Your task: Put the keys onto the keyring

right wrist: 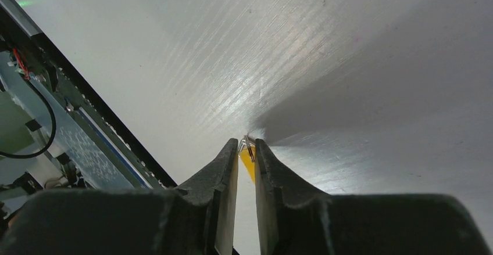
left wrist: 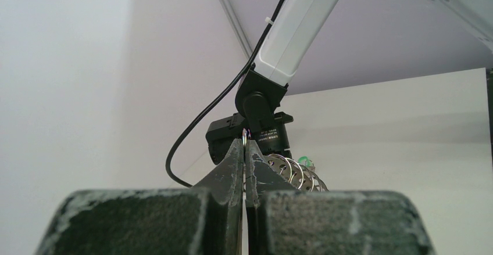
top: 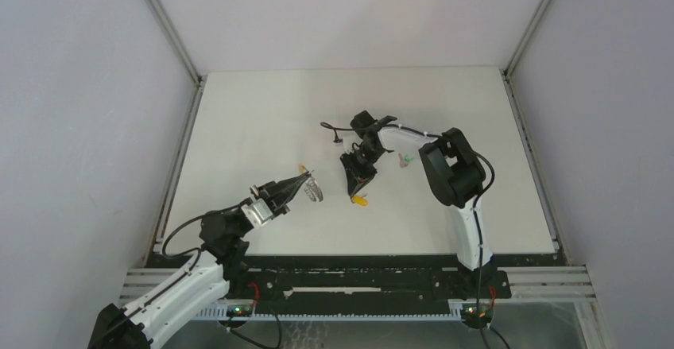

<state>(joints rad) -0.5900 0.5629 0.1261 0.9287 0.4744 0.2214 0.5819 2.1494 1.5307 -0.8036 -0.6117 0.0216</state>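
**Ring held on the left, orange key about to be gripped on the right**

We're looking down at the white table (top: 262, 118), and both arms are out over it. On our left, the left gripper (top: 300, 182) reaches in from the near corner with its fingers pressed flat together. They are clamped on the keyring (top: 314, 189), which hangs off the fingertips well above the table. From the left wrist camera we see a thin sliver of metal caught right at the fingertips. The ring's shiny coils fan out to the right of them.

Over to the right arm. It arches across mid-table and the right gripper (top: 358, 190) points steeply down, far below the ring and not touching it. The orange key (right wrist: 249, 161) lies between its fingers, not yet pinched. From the right wrist camera we see its orange head filling the narrow slot between the two fingers, with a bit of metal poking out at the tips, right at the table surface.

And the green key (top: 405, 159)? It lies loose on the table, beside the right arm's elbow and well apart from the ring.
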